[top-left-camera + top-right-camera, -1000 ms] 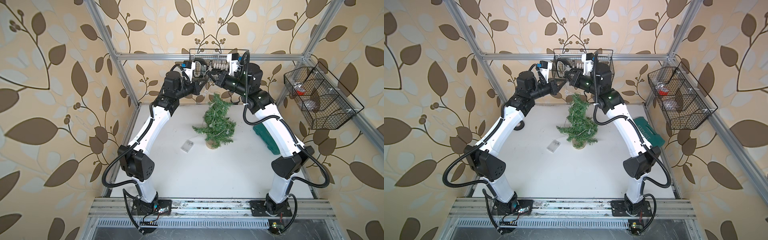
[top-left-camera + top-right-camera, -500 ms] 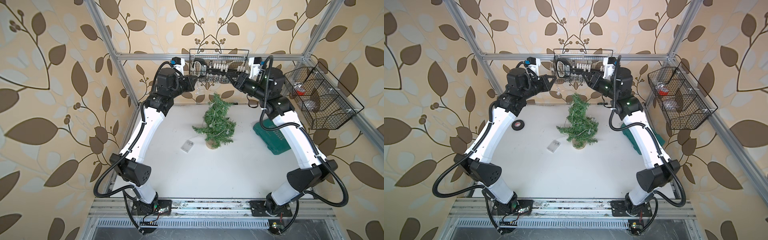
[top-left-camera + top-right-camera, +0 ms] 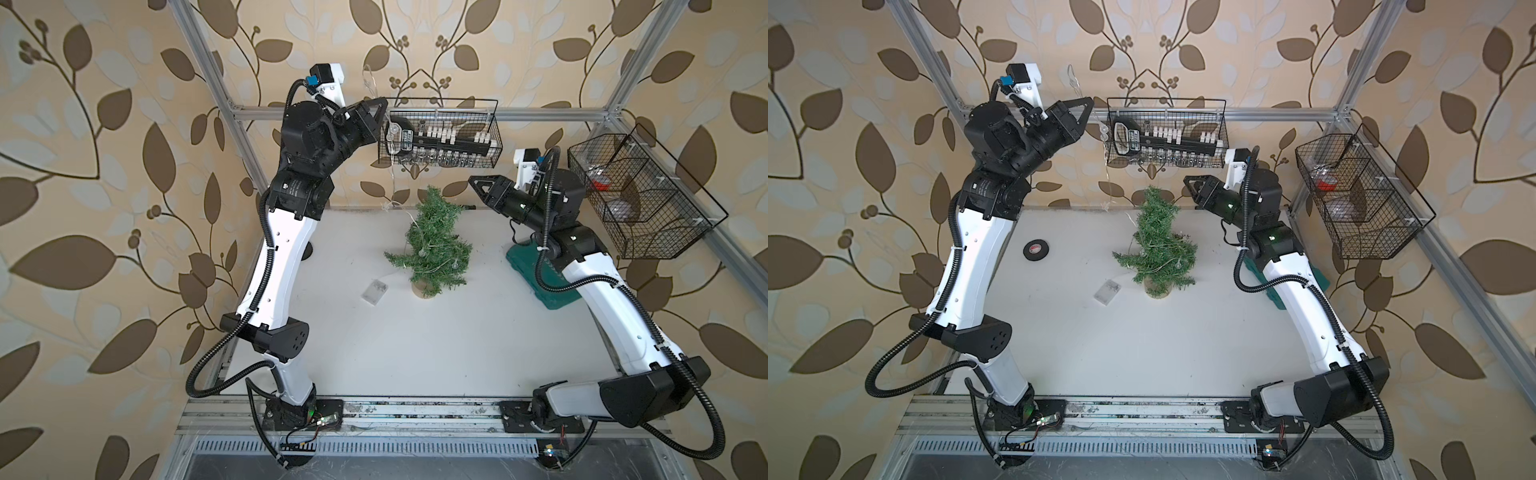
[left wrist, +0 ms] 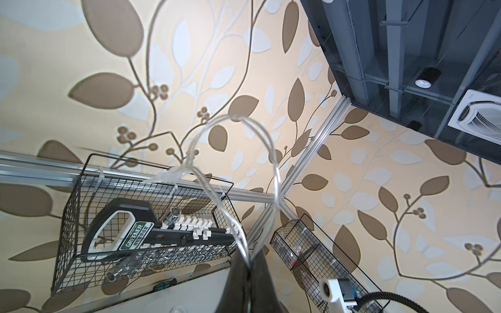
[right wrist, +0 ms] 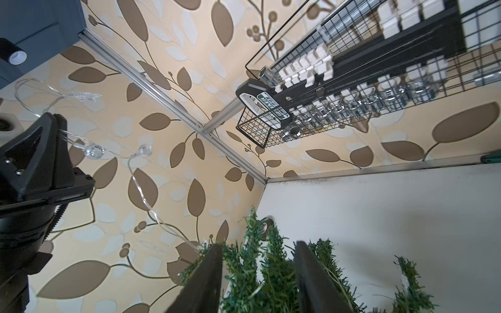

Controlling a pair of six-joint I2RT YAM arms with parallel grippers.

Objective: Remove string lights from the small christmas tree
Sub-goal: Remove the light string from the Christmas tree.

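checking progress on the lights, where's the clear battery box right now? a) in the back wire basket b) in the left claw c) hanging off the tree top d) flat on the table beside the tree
d: the battery box lies flat on the table beside the small christmas tree.

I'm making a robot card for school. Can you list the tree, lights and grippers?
Tree: small green bristly christmas tree, upright on white table
Lights: silvery wire string lights with clear bulbs, one end held up, rest wound on tree
Battery box: clear rectangular box, lying beside tree base
Left gripper: shut on the wire, raised
Right gripper: open, empty, near treetop
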